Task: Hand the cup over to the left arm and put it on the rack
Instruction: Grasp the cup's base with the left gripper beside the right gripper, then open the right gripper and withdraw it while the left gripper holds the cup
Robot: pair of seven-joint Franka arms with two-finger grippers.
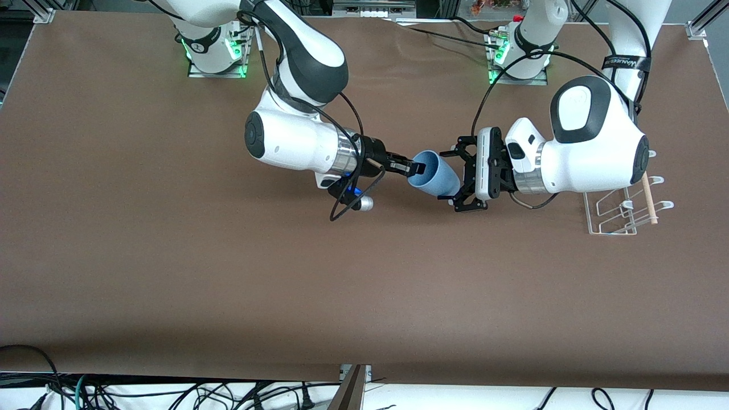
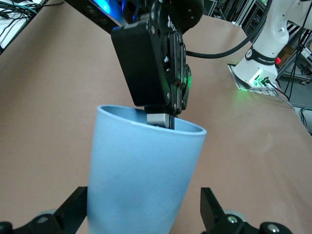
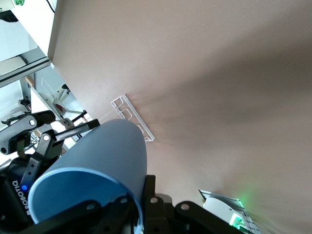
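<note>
The light-blue cup (image 1: 437, 173) hangs tilted in the air over the middle of the table. My right gripper (image 1: 417, 168) is shut on its rim, one finger inside and one outside; the wrist view shows the pinch (image 3: 144, 209) on the cup (image 3: 97, 156). My left gripper (image 1: 454, 177) is open, its black fingers (image 2: 210, 209) straddling the cup's narrow base end (image 2: 141, 180), with a gap at one finger. The right gripper (image 2: 161, 117) shows at the rim there. The rack (image 1: 621, 210) stands at the left arm's end of the table, partly hidden under the left arm.
The brown table (image 1: 228, 273) carries nothing else. The rack's wooden dowel (image 1: 649, 199) leans on its pegs. The rack also shows in the right wrist view (image 3: 131, 117). Both arm bases stand along the table's far edge.
</note>
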